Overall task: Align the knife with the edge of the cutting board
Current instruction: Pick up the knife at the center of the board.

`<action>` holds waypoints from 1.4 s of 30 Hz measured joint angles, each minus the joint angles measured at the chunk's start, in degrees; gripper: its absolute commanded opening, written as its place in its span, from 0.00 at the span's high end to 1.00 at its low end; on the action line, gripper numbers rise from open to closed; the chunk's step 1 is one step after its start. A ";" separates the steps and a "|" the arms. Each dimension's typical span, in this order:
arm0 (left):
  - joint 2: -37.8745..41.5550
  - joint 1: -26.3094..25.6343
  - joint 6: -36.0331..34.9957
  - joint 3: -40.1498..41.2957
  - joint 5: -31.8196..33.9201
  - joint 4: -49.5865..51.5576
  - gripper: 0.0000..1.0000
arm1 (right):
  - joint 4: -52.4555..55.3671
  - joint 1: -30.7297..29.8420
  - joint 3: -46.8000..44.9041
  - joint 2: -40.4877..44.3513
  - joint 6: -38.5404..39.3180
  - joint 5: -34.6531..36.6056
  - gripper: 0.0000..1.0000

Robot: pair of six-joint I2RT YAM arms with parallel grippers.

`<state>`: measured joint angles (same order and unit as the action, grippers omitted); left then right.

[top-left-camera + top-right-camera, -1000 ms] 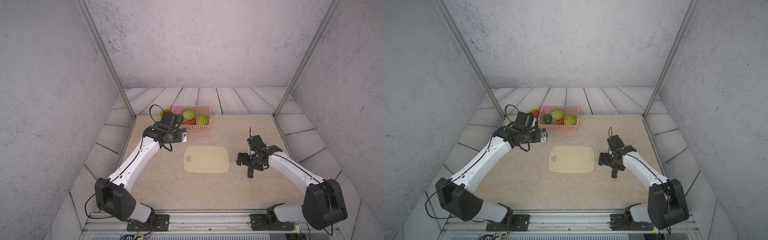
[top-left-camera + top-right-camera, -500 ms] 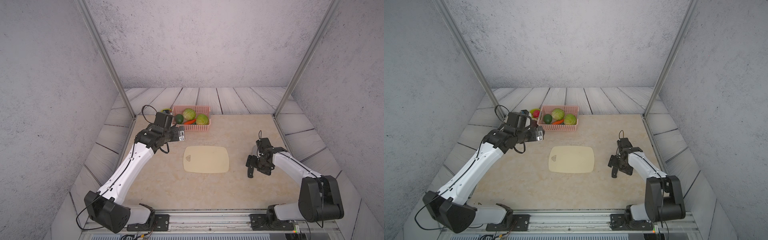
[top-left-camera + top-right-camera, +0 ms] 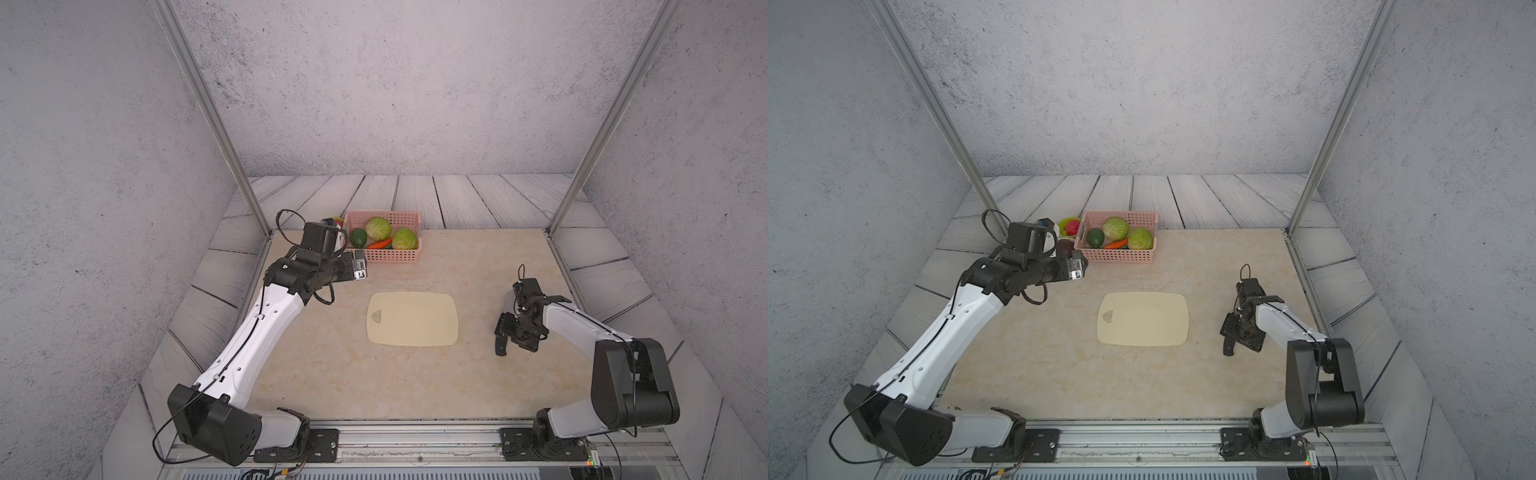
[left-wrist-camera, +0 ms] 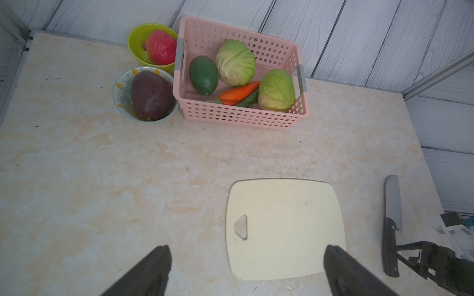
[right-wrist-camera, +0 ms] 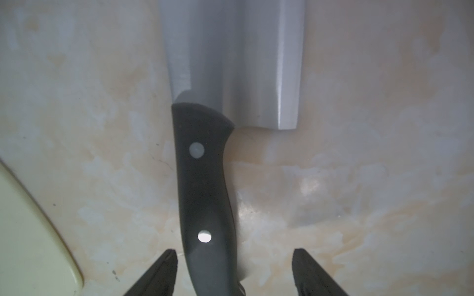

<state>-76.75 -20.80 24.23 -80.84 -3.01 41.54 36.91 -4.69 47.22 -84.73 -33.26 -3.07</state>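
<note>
**Step in hand (judged):** grasp of the knife point(image 5: 205, 179) by the right end effector point(image 5: 233, 256). In the right wrist view its two fingers stood apart, astride the black handle near the butt rivet. One finger lay just beside the handle and the other well clear of it, so nothing was clamped.

The left end effector point(image 4: 247, 248) hung spread wide and empty above the counter point(image 4: 128, 166). In a top view it sat at the upper left of the cutting board point(image 3: 413, 318), near the pink basket point(image 3: 386, 257).

**Position:** the knife lay flat on the counter at the right of the board in both top views, with bare counter between them.

**Orientation:** in the top views the long axis ran up and down the frame, with the handle toward the lower edge and the blade toward the upper. That put it roughly parallel to the board's right short edge. The right arm covered most of the blade there, so the exact angle was hard to read; probably a slight tilt. The bevelled cutting edge faced away from the board and the spine toward it.

**Doing the step well:**
- Centre the fingers on the handle before closing; the off-centre stance would likely nudge the handle sideways and swing the blade.
- Grip low and square, and keep the blade flat.
- Bring the knife sideways to the board without twisting, since its heading nearly matched the edge.
</note>
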 measured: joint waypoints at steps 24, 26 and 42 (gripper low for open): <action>-0.26 1.79 0.70 0.02 -3.89 -0.63 0.02 | 0.66 -1.57 8.98 -12.57 -0.59 2.16 0.47; -0.26 1.79 0.74 0.00 -4.07 -0.63 0.02 | 1.05 -1.88 9.35 -12.94 -0.59 2.89 0.48; -0.26 1.84 0.92 0.00 -4.72 -0.63 0.02 | 2.64 -3.98 11.23 -14.60 -0.31 5.09 0.64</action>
<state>-77.01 -18.96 25.15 -80.84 -7.73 40.91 39.55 -8.67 58.46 -99.33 -33.56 2.02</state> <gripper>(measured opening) 0.984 0.389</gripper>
